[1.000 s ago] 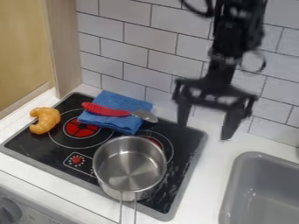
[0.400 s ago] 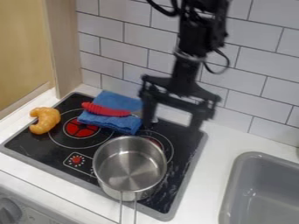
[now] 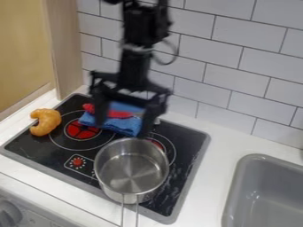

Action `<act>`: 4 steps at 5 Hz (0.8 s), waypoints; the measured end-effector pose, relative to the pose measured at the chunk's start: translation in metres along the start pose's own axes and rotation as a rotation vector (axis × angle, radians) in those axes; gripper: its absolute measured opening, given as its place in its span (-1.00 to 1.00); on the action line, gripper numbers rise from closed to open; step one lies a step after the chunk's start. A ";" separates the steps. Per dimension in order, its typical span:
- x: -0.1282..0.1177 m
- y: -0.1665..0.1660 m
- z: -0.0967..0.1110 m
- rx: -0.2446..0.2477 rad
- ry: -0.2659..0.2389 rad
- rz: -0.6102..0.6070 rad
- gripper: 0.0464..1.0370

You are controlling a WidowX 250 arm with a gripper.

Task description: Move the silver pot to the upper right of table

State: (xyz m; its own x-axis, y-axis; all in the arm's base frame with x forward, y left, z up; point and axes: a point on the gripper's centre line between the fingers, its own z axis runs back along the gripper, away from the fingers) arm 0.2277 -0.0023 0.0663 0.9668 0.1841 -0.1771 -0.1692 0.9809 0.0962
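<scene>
Silver pot point(image 3: 131, 173) looked rigid, probably slick.
Your gripper point(image 3: 123, 127) hung toward its twelve o'clock, fingers spread; the rim point(image 3: 127, 138) there probably suited your pinch best.

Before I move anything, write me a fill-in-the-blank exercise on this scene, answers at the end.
1. The silver pot stands on the stove, its handle pointing toward the ____ edge of the picture.
2. The cloth under the red-handled utensil is ____ in color.
3. In the picture, the sink lies to the ____ of the stove.
4. The gripper hangs with its fingers apart, holding ____.

Missing words: bottom; blue; right; nothing.
</scene>
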 end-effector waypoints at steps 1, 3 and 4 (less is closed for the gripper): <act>-0.011 0.006 -0.023 -0.044 -0.024 -0.119 0.92; -0.023 0.017 -0.050 -0.046 -0.101 -0.195 0.92; -0.018 0.026 -0.052 -0.061 -0.128 -0.165 0.92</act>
State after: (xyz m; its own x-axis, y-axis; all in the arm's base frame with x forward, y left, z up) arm 0.1959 0.0233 0.0215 0.9981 0.0150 -0.0596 -0.0140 0.9998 0.0159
